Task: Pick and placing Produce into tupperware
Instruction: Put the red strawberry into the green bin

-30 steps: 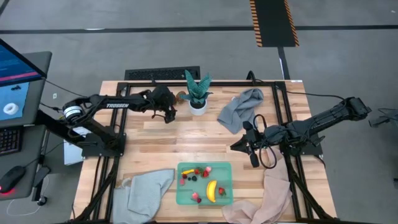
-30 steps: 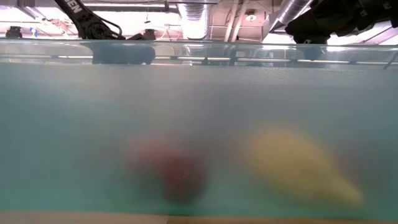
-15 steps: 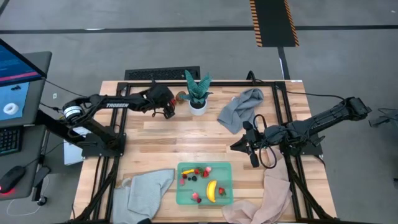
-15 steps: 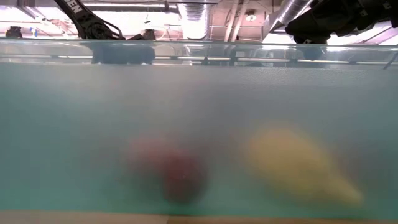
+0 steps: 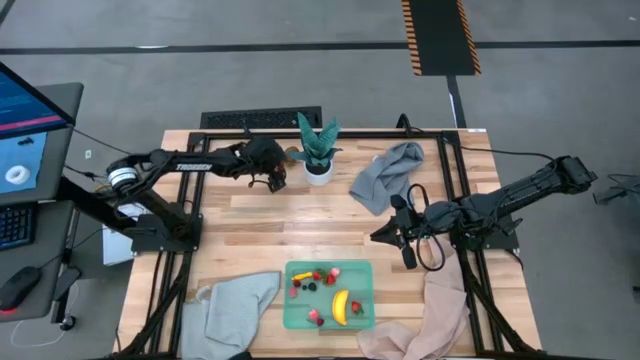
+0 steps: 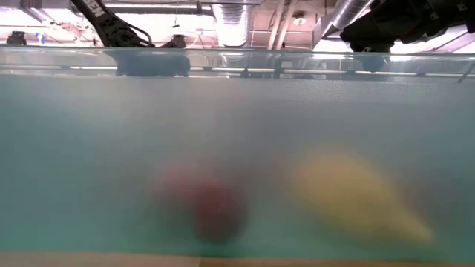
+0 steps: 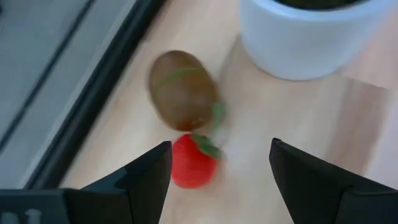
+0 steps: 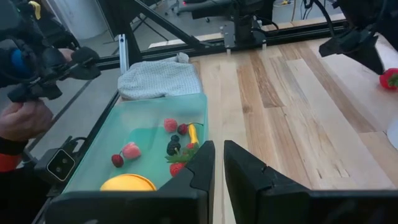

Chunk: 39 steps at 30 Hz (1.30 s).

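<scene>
Most of the job looks finished: the banana [image 5: 341, 306], several strawberries and dark berries already lie in the green container [image 5: 290, 318] at the near edge of the surface [image 5: 300, 225]. A loose strawberry [image 7: 194, 162] and a brown kiwi [image 7: 182, 89] remain beside the white plant pot [image 7: 305, 34] at the far edge. The left tool [image 7: 217, 177] hovers over that strawberry, fingers spread, holding nothing. The right tool [image 8: 218, 165] waits mid-surface, pressed together and empty.

text: "TROSSEN" | on: left arm [image 5: 190, 167] (white letters, high view) | other text: none legible
</scene>
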Motion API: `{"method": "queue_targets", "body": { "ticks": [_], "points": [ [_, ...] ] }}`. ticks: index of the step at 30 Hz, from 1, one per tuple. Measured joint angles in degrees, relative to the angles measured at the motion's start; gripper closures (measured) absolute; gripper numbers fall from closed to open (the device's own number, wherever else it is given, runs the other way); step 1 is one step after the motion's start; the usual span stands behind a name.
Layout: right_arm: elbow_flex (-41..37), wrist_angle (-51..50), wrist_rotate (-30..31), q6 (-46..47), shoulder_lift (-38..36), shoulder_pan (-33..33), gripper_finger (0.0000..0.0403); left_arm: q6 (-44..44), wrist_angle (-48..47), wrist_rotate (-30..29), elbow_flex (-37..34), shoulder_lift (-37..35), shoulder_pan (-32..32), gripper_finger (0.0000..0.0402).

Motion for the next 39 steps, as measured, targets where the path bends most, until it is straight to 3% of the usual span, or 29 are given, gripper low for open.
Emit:
{"method": "queue_targets", "body": {
  "ticks": [12,39],
  "points": [
    [0.0,0.2,0.0,0.0,0.0,0.0,0.0344,0.2,-5.6,0.5,5.8,7.5,0.2,0.0143],
    [0.0,0.2,0.0,0.0,0.0,0.0,0.0344,0.8,-5.5,2.5,5.8,7.4,3.0,0.0153]
  ]
}}
